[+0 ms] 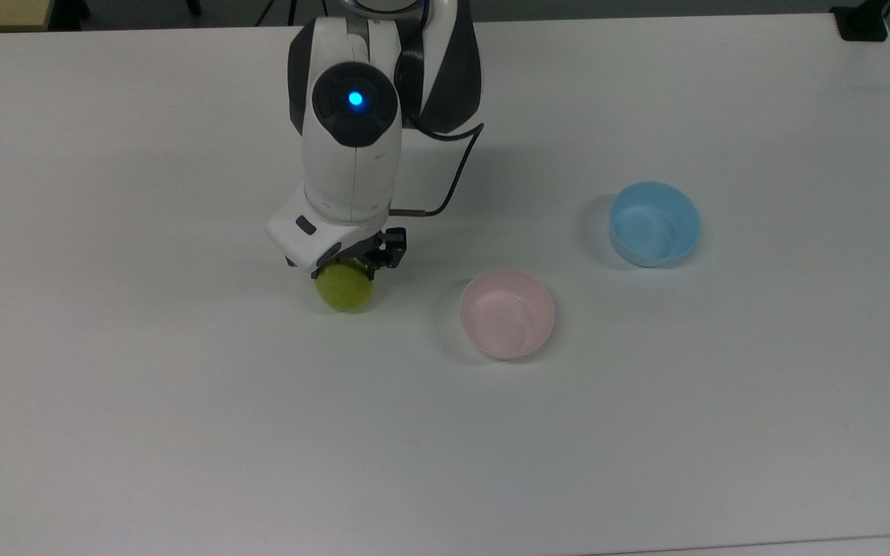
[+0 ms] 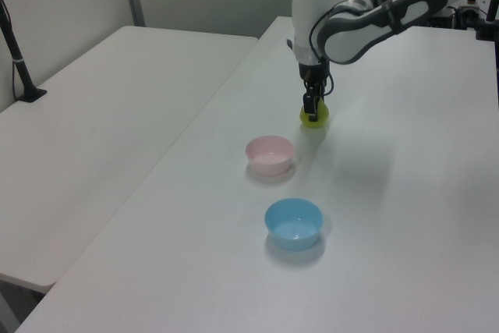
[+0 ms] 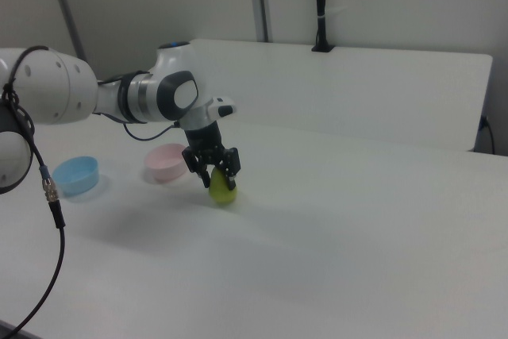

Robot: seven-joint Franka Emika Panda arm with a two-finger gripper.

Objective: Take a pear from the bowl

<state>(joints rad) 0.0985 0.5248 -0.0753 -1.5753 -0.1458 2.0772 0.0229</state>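
Top view, left to right. We found gripper (image 1: 348,272) closed on pear (image 1: 345,289), low over table (image 1: 144,386), at or just above surface; contact uncertain. Pink bowl (image 1: 507,313) stood empty, near, on top view's right of pear. Blue bowl (image 1: 653,224) farther right, empty. We judged step: pear out of bowl, being set down. Next move called for: seat pear on table, open fingers, rise straight up.
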